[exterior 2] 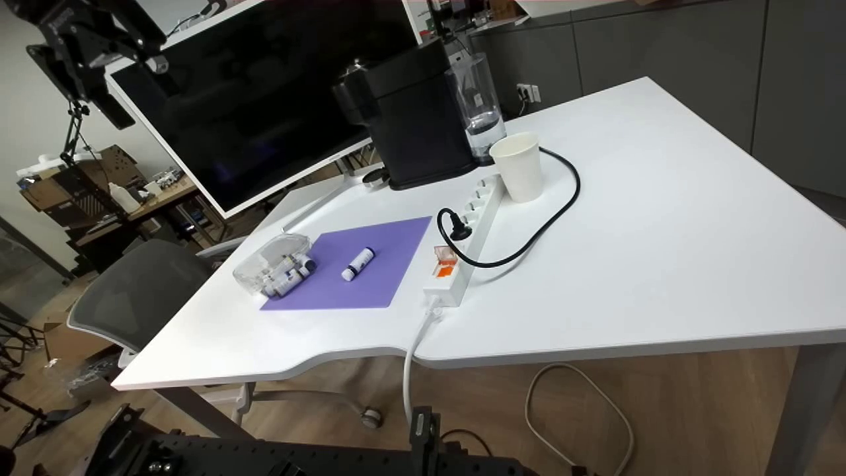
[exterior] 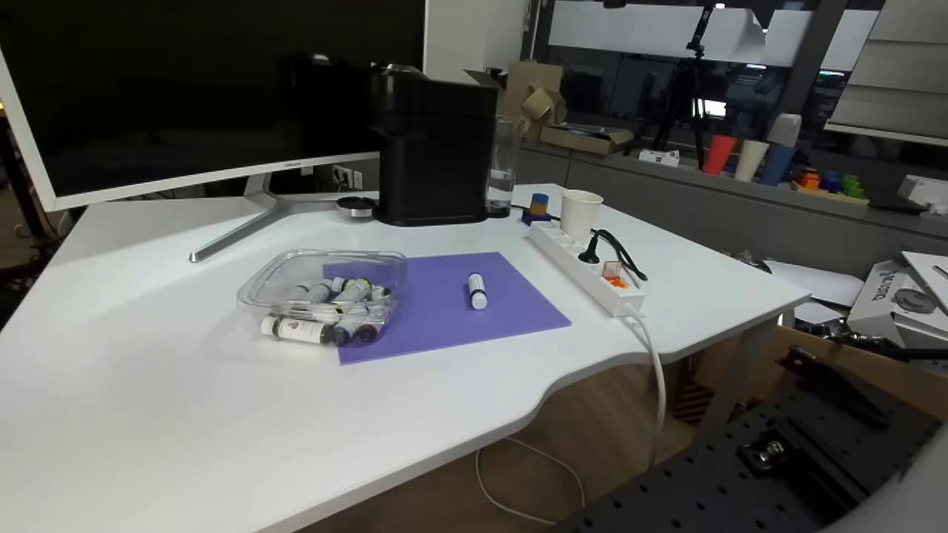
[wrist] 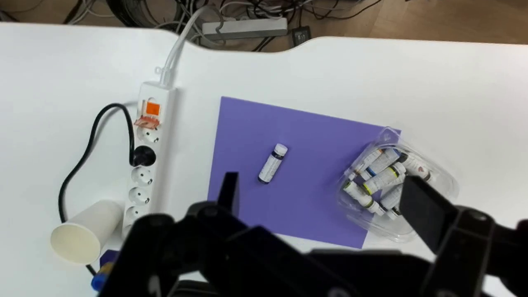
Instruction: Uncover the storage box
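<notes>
At the edge of the purple mat [exterior: 444, 326], the storage box [exterior: 264, 286] looked uncovered

Left of centre in both exterior views, and at the right in the wrist view, the box lay across the mat's edge with small bottles [exterior: 354, 291] heaped inside. No cover showed over it, though a layer as clear as the box itself could have gone unseen. Judged from that, the uncovering was probably done and nothing remained but to back away; if a clear cover was on, the whole job was left. A single bottle [exterior: 478, 291] lay on the mat, outside the box.

From the bottom of the wrist view, the gripper [wrist: 319, 189] reached in with its fingers [wrist: 429, 212] spread wide, grasping nothing. That view looked down on the table [wrist: 474, 99]. In an exterior view the gripper hung at the upper left, partly in front of the monitor [exterior 2: 284, 99], well apart from the box; the arm was mostly out of frame.
</notes>
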Robot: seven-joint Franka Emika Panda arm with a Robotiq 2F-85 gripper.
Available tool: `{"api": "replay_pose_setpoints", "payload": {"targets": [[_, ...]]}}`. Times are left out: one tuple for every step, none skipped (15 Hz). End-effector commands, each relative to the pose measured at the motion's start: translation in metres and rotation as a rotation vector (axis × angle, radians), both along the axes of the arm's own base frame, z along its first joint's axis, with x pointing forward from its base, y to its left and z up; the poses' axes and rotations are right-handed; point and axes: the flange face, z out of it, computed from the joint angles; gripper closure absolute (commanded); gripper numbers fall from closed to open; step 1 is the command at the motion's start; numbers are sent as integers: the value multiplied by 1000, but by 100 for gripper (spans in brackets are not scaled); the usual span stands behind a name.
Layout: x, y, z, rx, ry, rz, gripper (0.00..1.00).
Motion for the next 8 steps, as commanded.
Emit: {"api": "replay_pose_setpoints", "payload": {"targets": [[14,25,-27,-119,-46,100,0],[17,35,-40,-149,-54,152,0],[19,46,-54,-175,-51,205,0],[19,59,-71,-194,-50,268,0],[19,71,-87,-211,-48,331,0],[19,83,-103,-224,-42,393,0],[17,94,-120,-229,-37,457,0],[16,104,-134,-237,-28,517,0]]}}
